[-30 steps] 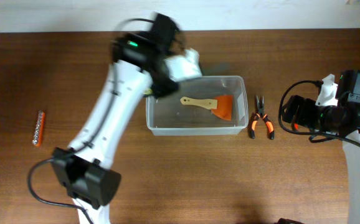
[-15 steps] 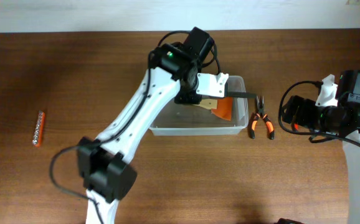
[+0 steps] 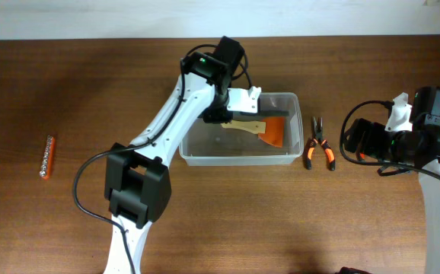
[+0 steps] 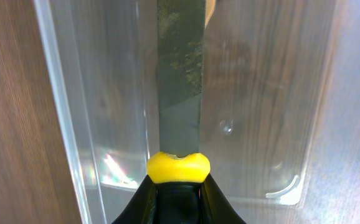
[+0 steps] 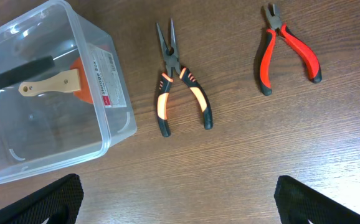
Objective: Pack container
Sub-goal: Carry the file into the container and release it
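Note:
The clear plastic container [image 3: 239, 157] stands mid-table; it also shows in the left wrist view [image 4: 74, 124] and the right wrist view [image 5: 114, 93]. Inside lies a scraper [image 3: 262, 127] with a wooden handle and orange blade. My left gripper [image 3: 239, 103] [image 4: 178, 190] is shut on a tool with a yellow collar and a dark flat metal blade [image 4: 180, 74]. It holds the blade over the container's inside, pointing right. My right gripper [image 3: 357, 137] [image 5: 180, 208] is open and empty above the table, right of the container.
Orange-and-black needle-nose pliers [image 3: 317, 146] [image 5: 179, 93] lie just right of the container. Red-handled pliers [image 5: 289, 50] lie further right. A red-and-silver rod [image 3: 49, 156] lies far left on the wooden table.
My left arm swung right from the container's back left corner to over it, then drew back a little to the left, still holding the tool. The right arm has not moved.

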Controlling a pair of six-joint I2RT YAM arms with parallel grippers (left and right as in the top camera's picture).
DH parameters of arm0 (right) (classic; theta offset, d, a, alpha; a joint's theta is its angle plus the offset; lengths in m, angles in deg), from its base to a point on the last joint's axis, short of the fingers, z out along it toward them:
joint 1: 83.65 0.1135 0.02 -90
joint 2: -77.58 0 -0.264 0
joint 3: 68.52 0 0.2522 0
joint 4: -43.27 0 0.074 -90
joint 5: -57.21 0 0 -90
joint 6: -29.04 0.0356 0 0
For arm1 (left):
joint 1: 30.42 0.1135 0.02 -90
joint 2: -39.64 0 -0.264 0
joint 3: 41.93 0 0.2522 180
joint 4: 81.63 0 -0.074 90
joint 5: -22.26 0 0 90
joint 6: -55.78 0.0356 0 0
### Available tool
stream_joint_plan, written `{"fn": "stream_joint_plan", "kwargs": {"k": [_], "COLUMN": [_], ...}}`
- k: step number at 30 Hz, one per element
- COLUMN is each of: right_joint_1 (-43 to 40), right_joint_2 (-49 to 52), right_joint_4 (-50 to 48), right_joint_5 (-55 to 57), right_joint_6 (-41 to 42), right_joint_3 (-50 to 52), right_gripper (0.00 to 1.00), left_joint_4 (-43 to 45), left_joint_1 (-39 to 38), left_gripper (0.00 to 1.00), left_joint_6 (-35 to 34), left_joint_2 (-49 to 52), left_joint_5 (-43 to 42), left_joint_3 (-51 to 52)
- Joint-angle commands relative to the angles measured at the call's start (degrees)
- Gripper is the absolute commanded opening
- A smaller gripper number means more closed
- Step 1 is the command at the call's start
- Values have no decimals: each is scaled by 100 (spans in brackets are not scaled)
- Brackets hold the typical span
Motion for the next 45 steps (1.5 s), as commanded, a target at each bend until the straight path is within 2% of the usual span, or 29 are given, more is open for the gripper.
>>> {"fn": "stream_joint_plan", "kwargs": {"k": [1,15,23,26,28,29,30,35,45], "right_joint_1": [-22,-22,-22,-22,-22,-22,-22,-22,-22], "right_joint_2": [15,15,15,15,15,15,15,17,17], "right_joint_4": [2,22,52,52,52,52,52,52,52], "right_joint_5": [-74,-74,-74,-74,-74,-74,-74,-74,-76], "right_joint_6": [-15,-15,-15,-15,-15,-15,-15,-15,-15], "right_joint_3": [-92,-92,-92,-92,-92,-92,-92,-92,-92], "right_gripper": [99,99,99,99,99,99,99,99,99], "left_joint_4": [42,516,640,638,638,638,636,503,-732], "left_joint_1": [90,111,122,151,188,214,223,273,334], "left_gripper": [2,2,23,35,50,87,99,99,99], "left_joint_6": [120,155,85,-83,-221,-332,-426,-1003,-1615], "left_joint_2": [201,608,608,605,601,592,570,389,-658], "left_joint_5": [-219,-448,-426,-426,-424,-426,-426,-424,-431], "left_joint_3": [-33,-31,-31,-31,-33,-37,-46,-203,-1025]}}
